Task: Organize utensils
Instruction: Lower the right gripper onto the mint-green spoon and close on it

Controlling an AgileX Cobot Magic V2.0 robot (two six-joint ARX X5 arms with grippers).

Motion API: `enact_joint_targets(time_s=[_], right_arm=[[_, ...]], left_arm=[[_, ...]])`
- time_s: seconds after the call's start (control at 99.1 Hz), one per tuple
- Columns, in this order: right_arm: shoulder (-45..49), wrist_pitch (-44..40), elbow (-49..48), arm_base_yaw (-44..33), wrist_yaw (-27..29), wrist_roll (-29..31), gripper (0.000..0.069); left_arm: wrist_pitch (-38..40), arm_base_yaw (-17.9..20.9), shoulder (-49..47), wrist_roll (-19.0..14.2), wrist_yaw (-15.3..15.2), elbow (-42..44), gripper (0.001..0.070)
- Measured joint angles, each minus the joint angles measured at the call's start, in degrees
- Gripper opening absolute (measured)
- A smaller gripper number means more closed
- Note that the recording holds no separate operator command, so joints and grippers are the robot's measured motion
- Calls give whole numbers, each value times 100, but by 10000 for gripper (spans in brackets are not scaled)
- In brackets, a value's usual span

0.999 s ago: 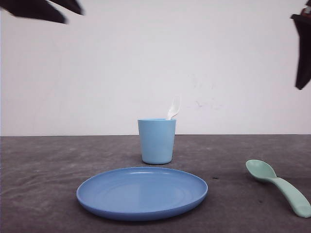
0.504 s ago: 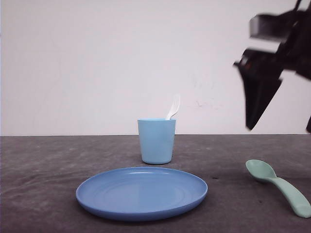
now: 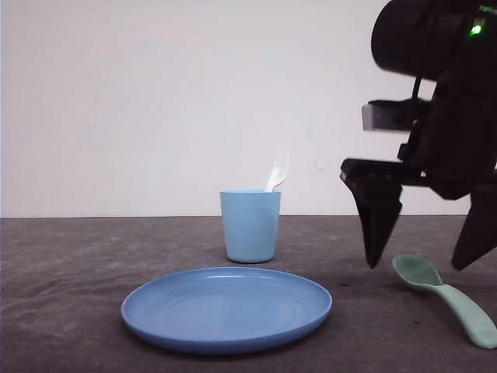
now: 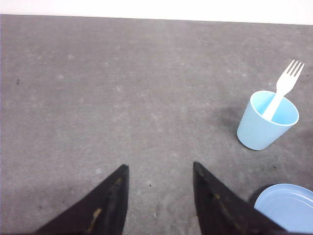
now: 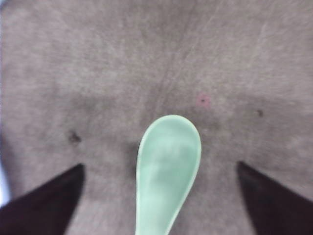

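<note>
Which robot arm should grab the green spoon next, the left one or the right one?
Probably the right. The right gripper hangs open just above the green spoon, its bowl between the fingers. The left gripper is over bare table, away from the spoon.

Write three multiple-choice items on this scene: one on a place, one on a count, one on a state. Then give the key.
1. Where is the small white plastic fork?
A. On the round blue plate
B. Standing in the light blue cup
C. On the table

2. How many utensils lie on the grey table?
A. One
B. Two
C. Three

3. The right pincer is
A. shut on the spoon
B. shut, empty
C. open

Key: B, its tines rise above the light blue cup; A, only the mint-green plastic spoon; C, its fingers stand apart on either side of the spoon's bowl.
</note>
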Motion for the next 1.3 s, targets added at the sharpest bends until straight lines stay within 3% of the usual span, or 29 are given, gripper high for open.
enact_joint_targets(time_s=[0.161, 1.301], right_arm=[[142, 111, 0, 0, 2, 11, 485], [385, 243, 0, 63, 280, -35, 425]], left_arm=[[0, 0, 0, 2, 0, 0, 236], [11, 0, 0, 2, 0, 0, 236]])
